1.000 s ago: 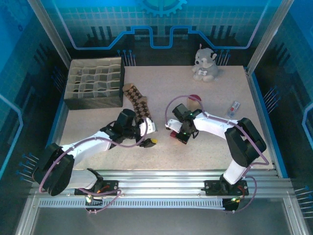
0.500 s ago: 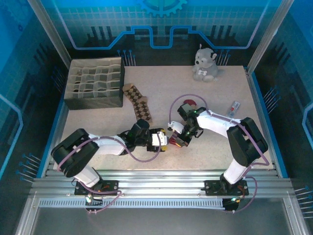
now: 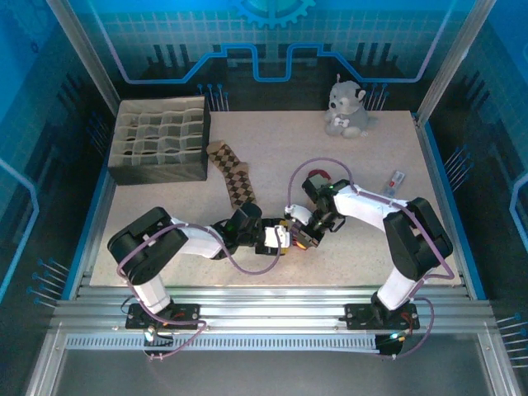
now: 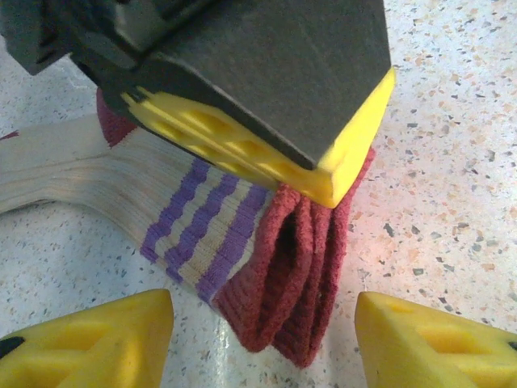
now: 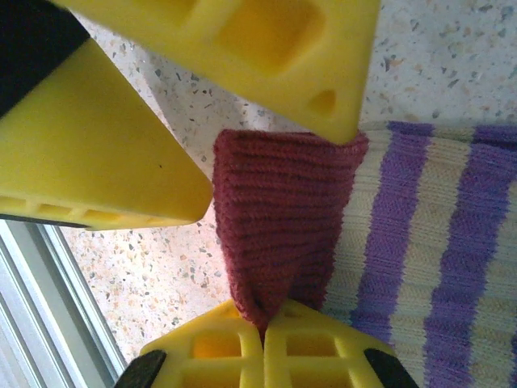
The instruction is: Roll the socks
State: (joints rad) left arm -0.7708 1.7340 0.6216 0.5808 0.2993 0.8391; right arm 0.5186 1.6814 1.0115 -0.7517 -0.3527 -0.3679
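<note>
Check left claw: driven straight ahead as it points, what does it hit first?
Probably the striped sock: its folded red end lies just ahead between the left claw's open fingers, pinched by the right claw. Depth is unclear.

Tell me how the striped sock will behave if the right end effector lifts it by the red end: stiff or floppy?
Probably floppy: the striped sock is soft ribbed knit, and its red end folds where the right end effector pinches it. It would likely hang limp. Slipping seems unlikely, since the knit looks rough between the yellow fingers.
</note>
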